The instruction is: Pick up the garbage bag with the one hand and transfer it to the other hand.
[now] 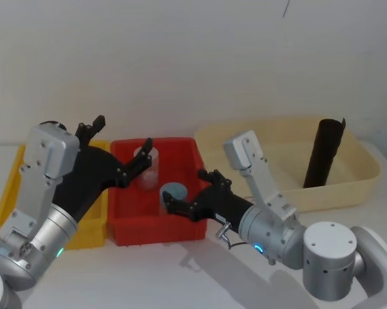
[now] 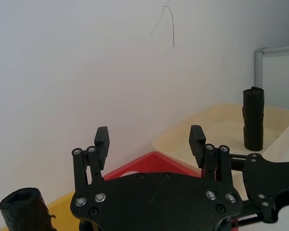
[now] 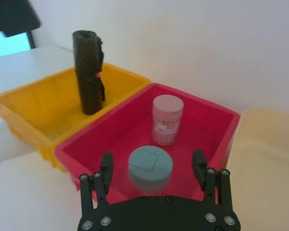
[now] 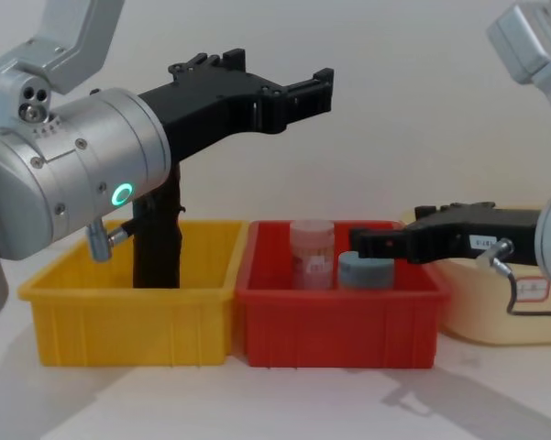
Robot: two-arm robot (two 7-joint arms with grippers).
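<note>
Head view — garbage bag (image 1: pixel 323 152) stands tilted inside cream bin (image 1: pixel 338 193).

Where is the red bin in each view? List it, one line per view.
Head view: red bin at centre, between yellow bin and cream tray.
Chest view: red bin at lower centre, right claw over it.
Left wrist view: red bin corner beyond the open left claw.
Right wrist view: red bin under the open right claw.
Shared landmark: cream tray.

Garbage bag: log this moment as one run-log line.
smooth black cylindrical garbage bag: leaning in cream plastic tray, ungrasped | left hand: open, raised above red plastic bin | right hand: open, low over red bin
</note>
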